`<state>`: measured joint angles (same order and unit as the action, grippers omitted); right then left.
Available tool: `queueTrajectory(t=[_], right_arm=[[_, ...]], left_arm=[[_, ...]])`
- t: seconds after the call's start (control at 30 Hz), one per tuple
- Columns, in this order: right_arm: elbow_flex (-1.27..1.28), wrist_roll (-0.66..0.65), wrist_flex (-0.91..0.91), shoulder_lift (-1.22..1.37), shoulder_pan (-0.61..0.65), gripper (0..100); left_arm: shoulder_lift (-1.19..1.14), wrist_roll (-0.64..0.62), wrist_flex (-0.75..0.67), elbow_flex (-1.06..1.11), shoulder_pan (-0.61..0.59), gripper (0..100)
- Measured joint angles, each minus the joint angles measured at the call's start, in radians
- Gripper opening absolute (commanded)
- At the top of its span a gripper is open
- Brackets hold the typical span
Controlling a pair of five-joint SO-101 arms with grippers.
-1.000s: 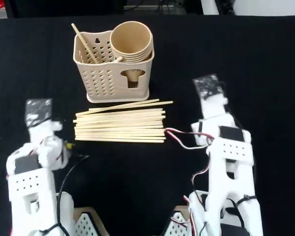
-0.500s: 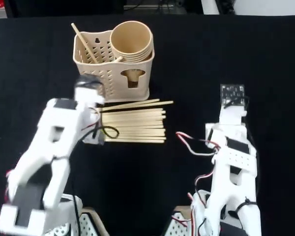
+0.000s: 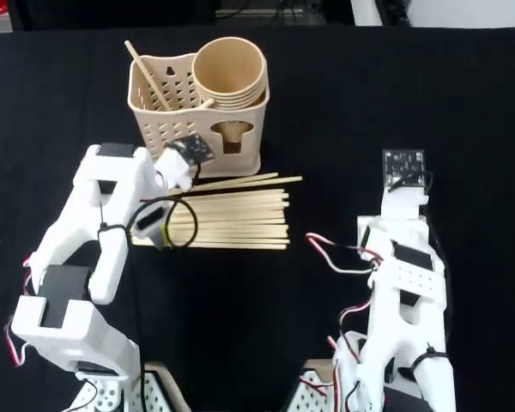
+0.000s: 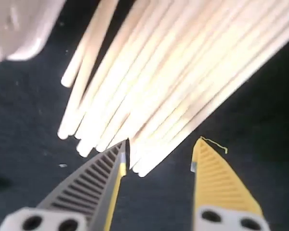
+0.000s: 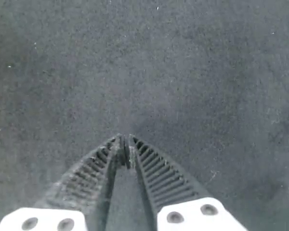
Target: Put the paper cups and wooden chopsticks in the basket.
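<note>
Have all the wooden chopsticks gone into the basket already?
No, most of the chopsticks lie in a row on the table just in front of the basket.

Paper cups (image 3: 229,73): beige, nested stack, upright in the right compartment of the basket (image 3: 176,137) (cream plastic, perforated walls). Leaning chopstick (image 3: 146,75) sits in the left compartment, tip well above the rim. Loose chopsticks (image 3: 236,219) lie flat on the table just in front of the basket, in a roughly parallel bundle; the ones nearest the basket are skewed.
</note>
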<state>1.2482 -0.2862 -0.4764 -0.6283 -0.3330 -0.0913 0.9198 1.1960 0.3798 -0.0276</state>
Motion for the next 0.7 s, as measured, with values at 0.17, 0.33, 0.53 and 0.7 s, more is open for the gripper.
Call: queueTrajectory(t=[0.17, 0.33, 0.53, 0.7], right_arm=[[0.0, 0.0, 0.0, 0.0, 0.0, 1.8], [0.0, 0.0, 0.0, 0.0, 0.0, 1.8], [0.0, 0.0, 0.0, 0.0, 0.0, 1.8], [0.0, 0.0, 0.0, 0.0, 0.0, 1.8]], left_arm=[[-0.003, 0.173, 0.02, -0.002, -0.032, 22], [-0.003, 0.242, 0.005, 0.026, -0.069, 21], [0.003, 0.247, -0.149, 0.15, -0.097, 9], [0.014, 0.249, -0.169, 0.184, -0.097, 5]])
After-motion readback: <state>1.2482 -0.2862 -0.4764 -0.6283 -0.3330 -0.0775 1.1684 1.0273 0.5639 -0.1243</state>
